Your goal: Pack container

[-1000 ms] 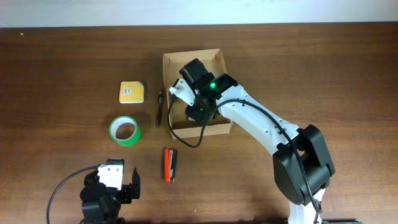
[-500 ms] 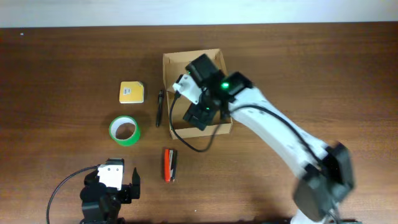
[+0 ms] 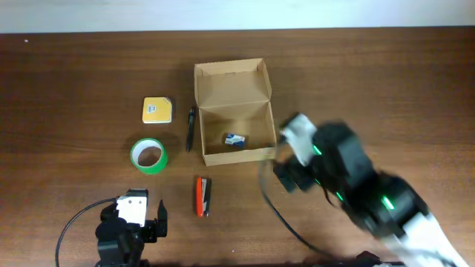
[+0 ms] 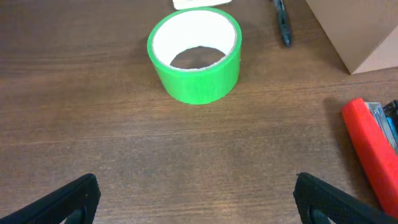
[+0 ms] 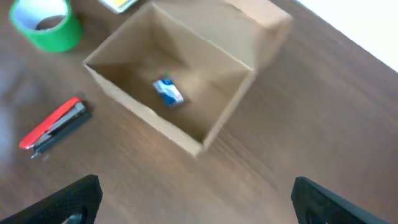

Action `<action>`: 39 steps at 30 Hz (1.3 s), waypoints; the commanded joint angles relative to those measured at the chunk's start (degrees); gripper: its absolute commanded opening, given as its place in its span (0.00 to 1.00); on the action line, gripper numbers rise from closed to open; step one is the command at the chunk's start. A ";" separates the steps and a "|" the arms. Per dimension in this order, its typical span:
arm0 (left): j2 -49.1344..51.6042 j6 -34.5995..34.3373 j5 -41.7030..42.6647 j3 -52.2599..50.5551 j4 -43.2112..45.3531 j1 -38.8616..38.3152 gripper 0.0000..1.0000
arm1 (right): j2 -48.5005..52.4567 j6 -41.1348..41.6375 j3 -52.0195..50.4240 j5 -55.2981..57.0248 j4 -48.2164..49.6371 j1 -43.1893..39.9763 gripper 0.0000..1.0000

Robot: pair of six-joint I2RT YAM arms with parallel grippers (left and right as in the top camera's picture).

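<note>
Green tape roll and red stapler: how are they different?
The green tape is a round ring, hole facing up; the red stapler is long and straight, lying flat. The tape is green outside, white inside; the stapler is red and black. Both sit on the table, outside the box.

No word, brand, number or sign can be read anywhere in these views. The small yellow pad (image 3: 156, 110), at nine o'clock from the cardboard box (image 3: 231, 78), carries a pale patch with a faint mark that is too small to make out. The little blue-and-white packet (image 3: 235, 139) on the box floor, toward six o'clock inside it, seems to bear some print. That print is blurred in both the overhead and the right wrist view.
</note>
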 commanded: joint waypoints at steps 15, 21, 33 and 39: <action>-0.44 1.11 -0.22 -0.42 0.11 0.35 1.00 | -42.56 16.92 -26.95 6.32 -0.57 -0.24 0.99; -0.44 1.14 -3.50 -0.42 0.11 0.35 1.00 | -44.61 16.90 -27.39 6.71 -0.79 -0.24 0.99; -0.44 1.11 -3.21 -0.42 0.31 0.35 1.00 | -44.61 16.90 -27.39 6.69 -0.79 -0.24 0.99; -0.44 -1.22 5.05 -0.02 8.52 0.35 1.00 | -44.61 16.90 -27.39 6.69 -0.79 -0.24 0.99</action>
